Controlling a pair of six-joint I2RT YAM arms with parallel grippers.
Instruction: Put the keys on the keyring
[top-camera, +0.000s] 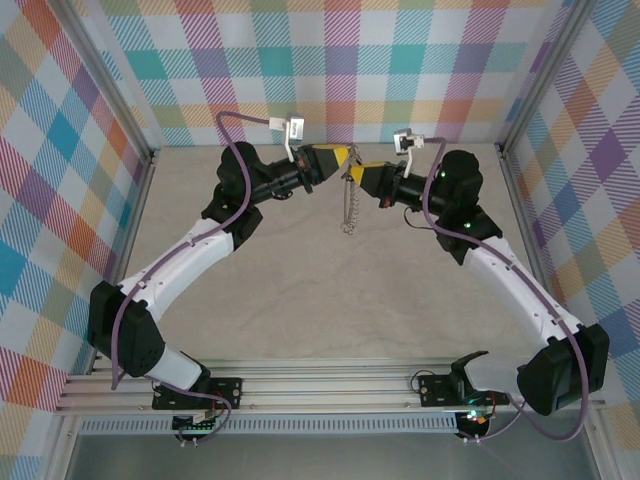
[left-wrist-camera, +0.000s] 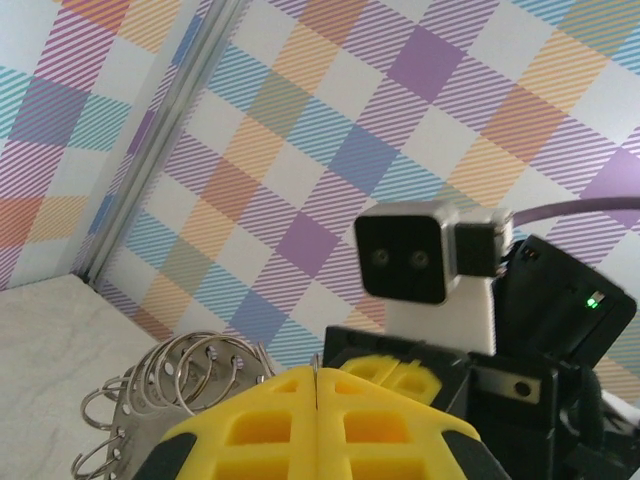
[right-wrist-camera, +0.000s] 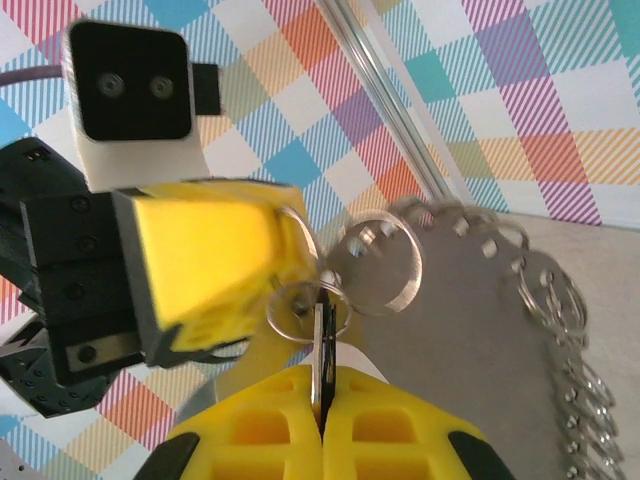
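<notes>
Silvery keyring (top-camera: 348, 210) hangs above the table (top-camera: 300, 310) at its far middle, its top seemingly pinched in the closed left gripper (top-camera: 344, 156). The right gripper (right-wrist-camera: 322, 390) is clamped on the dark key (right-wrist-camera: 322, 340), held against the hoop's rim. Threading looks underway but unfinished.

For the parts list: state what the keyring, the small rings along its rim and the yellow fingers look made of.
The keyring looks like dull grey sheet metal, matte, with holes punched along its rim. The small rings look like bright metal wire, probably steel; they glint and coil like split rings. The fingers look like matte yellow plastic with a moulded waffle grid.
</notes>
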